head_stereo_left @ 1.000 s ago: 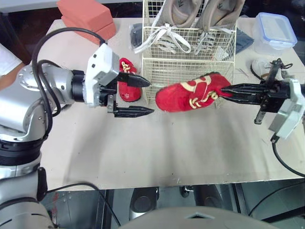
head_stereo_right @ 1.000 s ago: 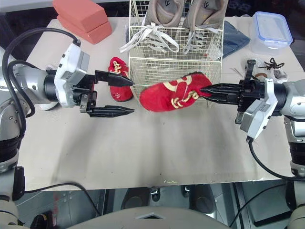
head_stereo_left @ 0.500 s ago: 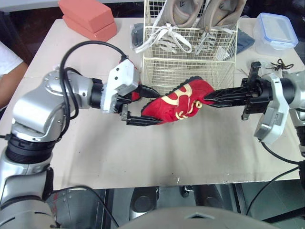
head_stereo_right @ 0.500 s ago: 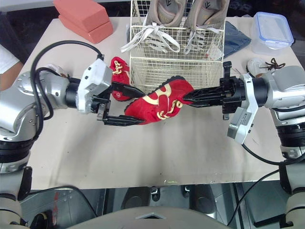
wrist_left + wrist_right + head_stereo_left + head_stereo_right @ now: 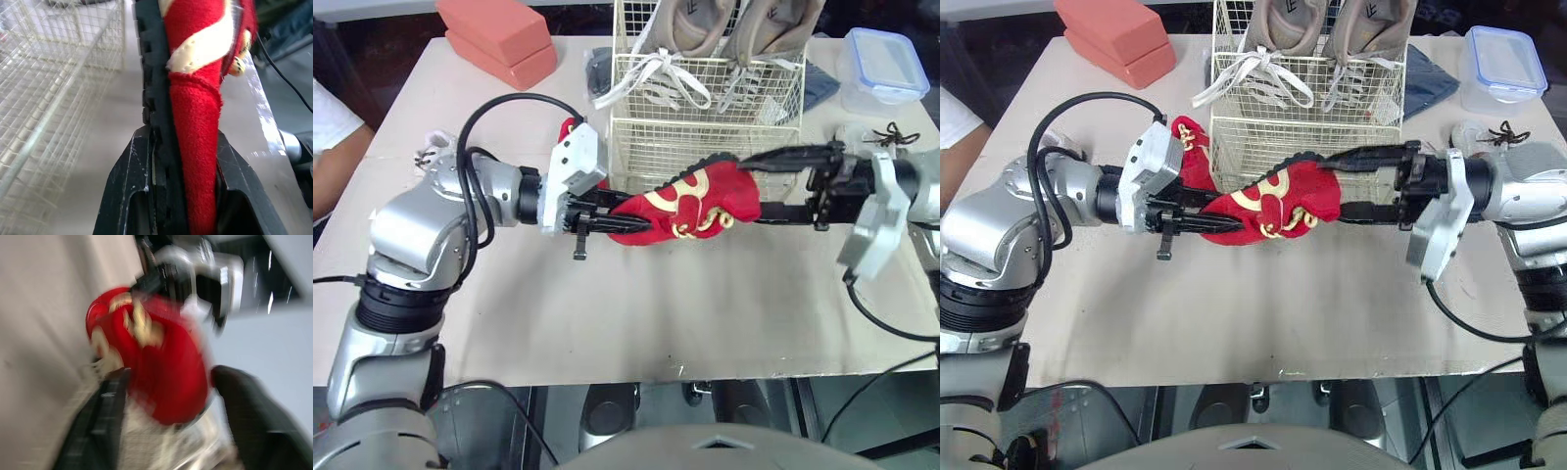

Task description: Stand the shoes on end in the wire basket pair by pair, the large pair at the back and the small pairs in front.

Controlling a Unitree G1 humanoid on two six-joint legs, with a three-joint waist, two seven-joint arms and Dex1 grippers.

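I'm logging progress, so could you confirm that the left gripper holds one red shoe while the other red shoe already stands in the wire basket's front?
Not quite. The left gripper does hold one red shoe, but the other red shoe is outside the wire basket, lying on the table by its left side, as the right eye view shows.

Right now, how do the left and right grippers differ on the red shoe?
The left gripper is shut on the left end of the red shoe; the right gripper is open, fingers spread around its right end. Both reach it from opposite sides, in front of the wire basket.
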